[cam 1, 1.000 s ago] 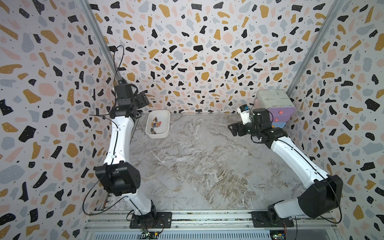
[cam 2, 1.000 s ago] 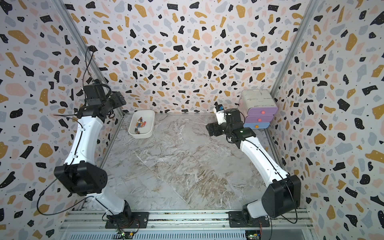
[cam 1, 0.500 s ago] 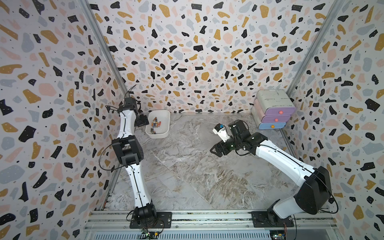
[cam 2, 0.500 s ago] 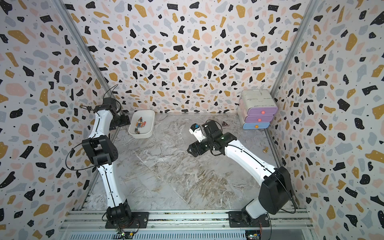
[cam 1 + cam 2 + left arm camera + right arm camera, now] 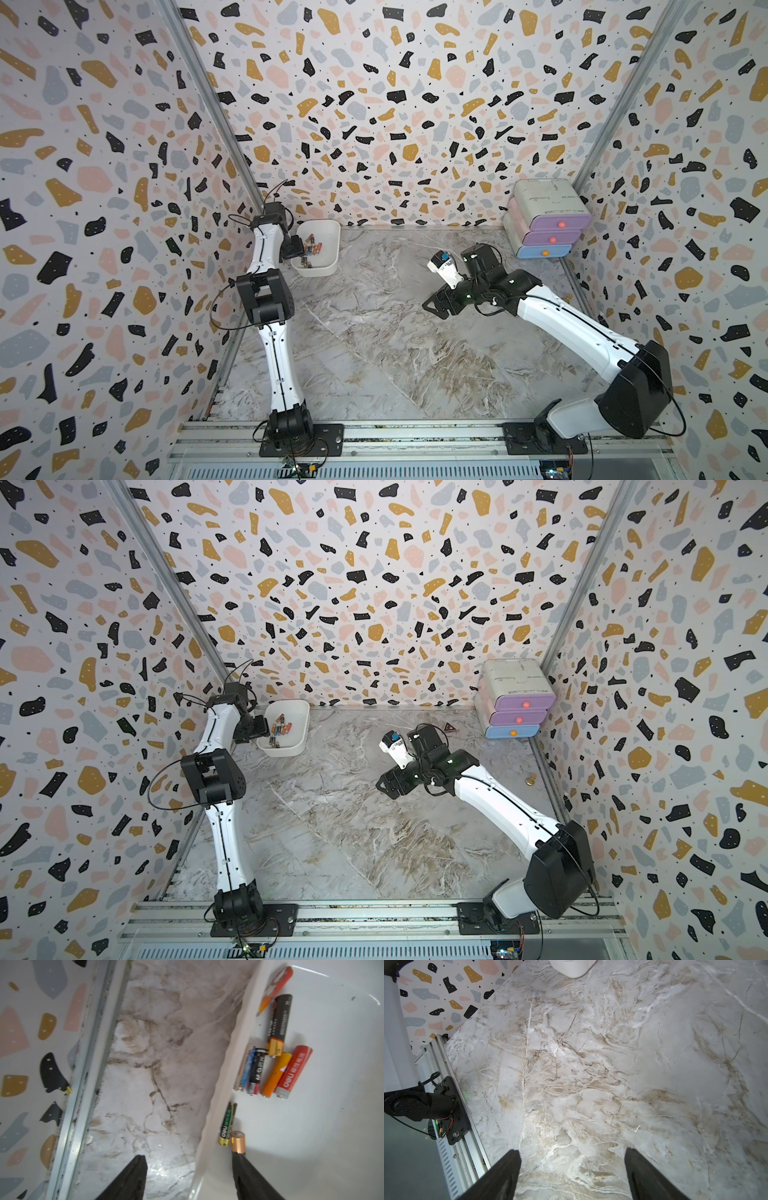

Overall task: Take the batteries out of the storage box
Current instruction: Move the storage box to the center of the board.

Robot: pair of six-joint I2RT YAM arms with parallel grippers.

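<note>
1. Batteries [image 5: 274, 1072] all lie in the storage box [image 5: 314, 271], left of centre in both top views.
2. Left jaws spread, straddling its wall; right jaws spread, empty.
3. First pick seems underway: shift inward, close on one.

storage box [image 5: 572, 968] cropped by edge, copper-tipped battery [image 5: 238, 1141] partly behind fingers [image 5: 252, 1180]

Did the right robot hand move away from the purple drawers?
Yes. The right gripper has swung away from the drawer unit by the back wall, out toward the middle of the table.
</note>
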